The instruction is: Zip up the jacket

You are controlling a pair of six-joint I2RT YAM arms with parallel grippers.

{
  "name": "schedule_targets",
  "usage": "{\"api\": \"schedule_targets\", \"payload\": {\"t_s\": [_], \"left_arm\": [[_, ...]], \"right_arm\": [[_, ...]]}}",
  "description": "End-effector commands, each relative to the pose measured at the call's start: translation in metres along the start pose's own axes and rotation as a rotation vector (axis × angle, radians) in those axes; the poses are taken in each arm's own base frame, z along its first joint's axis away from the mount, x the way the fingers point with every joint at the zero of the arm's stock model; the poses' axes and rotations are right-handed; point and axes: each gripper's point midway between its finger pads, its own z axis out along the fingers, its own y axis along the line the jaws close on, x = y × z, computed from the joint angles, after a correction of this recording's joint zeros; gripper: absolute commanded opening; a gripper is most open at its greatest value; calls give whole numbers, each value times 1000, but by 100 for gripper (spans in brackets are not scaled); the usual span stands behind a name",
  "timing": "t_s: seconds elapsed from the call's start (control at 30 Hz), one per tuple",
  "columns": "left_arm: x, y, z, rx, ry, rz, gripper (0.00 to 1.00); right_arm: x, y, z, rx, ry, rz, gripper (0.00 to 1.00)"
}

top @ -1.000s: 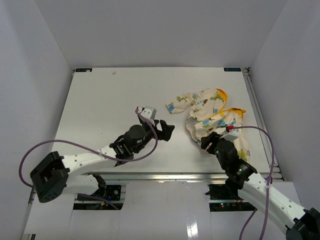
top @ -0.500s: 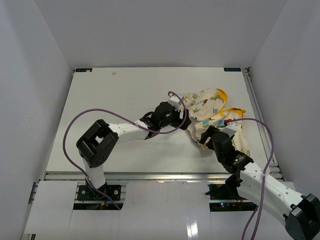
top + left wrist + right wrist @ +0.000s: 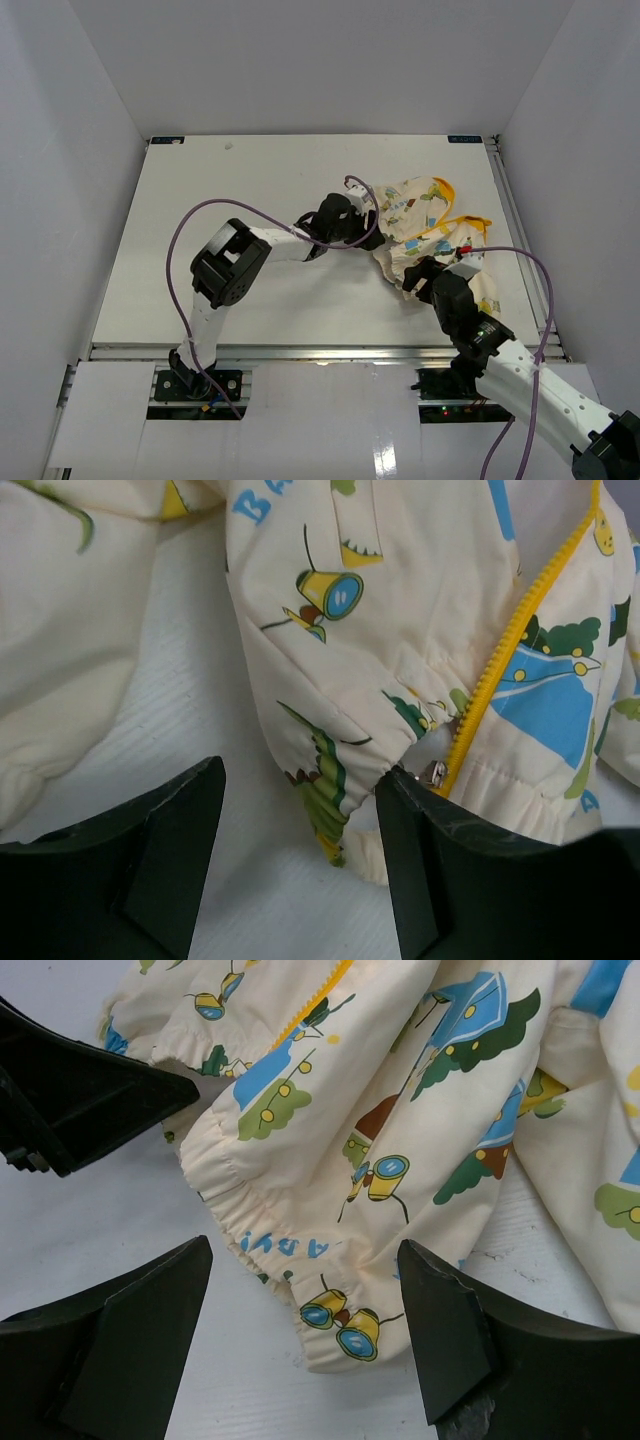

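the left tool [image 3: 300, 780] stood wide open with nothing in it, its two dark fingers low over the table [image 3: 200, 730] and a gathered corner of the jacket [image 3: 380, 610] lying just ahead of the gap. the right tool [image 3: 305, 1250] was open just as wide and equally empty, facing an elasticated hem [image 3: 250, 1200] from the other side (the left tool's black body showed at the upper left of that wrist view). out from both, the jacket lay crumpled on the right half of the table, with the orange hood lining [image 3: 445, 187] turned up at its far end.

it looked light and thoroughly soft. the thin cream fabric would likely bunch and slide on the smooth table rather than resist a push, so one tool would probably have to hold the hem taut while the other worked. the stiffest parts were the yellow zipper teeth [image 3: 500, 660] and a small metal piece [image 3: 433, 773] at their lower end, seemingly the slider, close against one left finger. that seemed the place to grip, though small and probably slippery. the puckered hem beside it offered a thicker fold. whether the zipper halves were joined at the bottom could not be told.
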Motion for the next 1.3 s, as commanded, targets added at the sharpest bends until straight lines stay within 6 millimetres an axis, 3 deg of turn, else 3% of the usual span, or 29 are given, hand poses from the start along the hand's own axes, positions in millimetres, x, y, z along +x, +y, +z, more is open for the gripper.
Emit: {"api": "schedule_targets", "payload": {"t_s": [0.0,0.03,0.1,0.17,0.23,0.3,0.43,0.5,0.53,0.7,0.73,0.77,0.8,0.9,0.97,1.07,1.17,1.27], "left_arm": [[-12,-39,-3,190,-21,-4,33],[-10,-38,-4,184,-19,-8,30],[-19,-37,-14,155,-44,-9,1],[-14,-27,-18,101,-49,-18,0],[-22,-18,-47,12,-115,-24,0],[-33,-9,-68,-74,-173,-39,0],[-2,16,-107,-222,-179,-109,0],[-1,9,-130,-216,-234,-98,0],[14,15,-143,-259,-232,-89,0],[52,45,-193,-459,-267,-151,0],[68,49,-202,-463,-262,-169,0],[84,52,-211,-462,-258,-190,1],[81,47,-215,-433,-293,-217,6],[103,53,-229,-449,-294,-236,9],[108,52,-239,-443,-319,-232,14],[102,47,-246,-422,-353,-240,21],[98,38,-248,-394,-354,-239,43],[93,30,-250,-378,-344,-202,57]], "right_arm": [[-8,1,3,15,-24,-8,82],[-8,2,3,12,-22,-10,82],[-4,3,5,10,-2,-26,81],[1,10,7,-30,14,-43,80],[6,26,9,-114,39,-59,79],[14,27,11,-117,70,-78,78],[16,35,14,-143,88,-95,77],[23,50,13,-230,117,-124,76],[25,56,11,-259,124,-131,76],[44,49,17,-214,190,-197,73],[46,45,18,-199,191,-199,72],[48,42,19,-185,190,-201,72],[50,40,21,-174,190,-204,71],[48,33,25,-129,175,-214,67],[41,30,29,-94,149,-222,64],[33,26,33,-53,120,-245,56],[21,33,35,-52,98,-257,54],[7,47,30,-68,117,-266,54]]}}
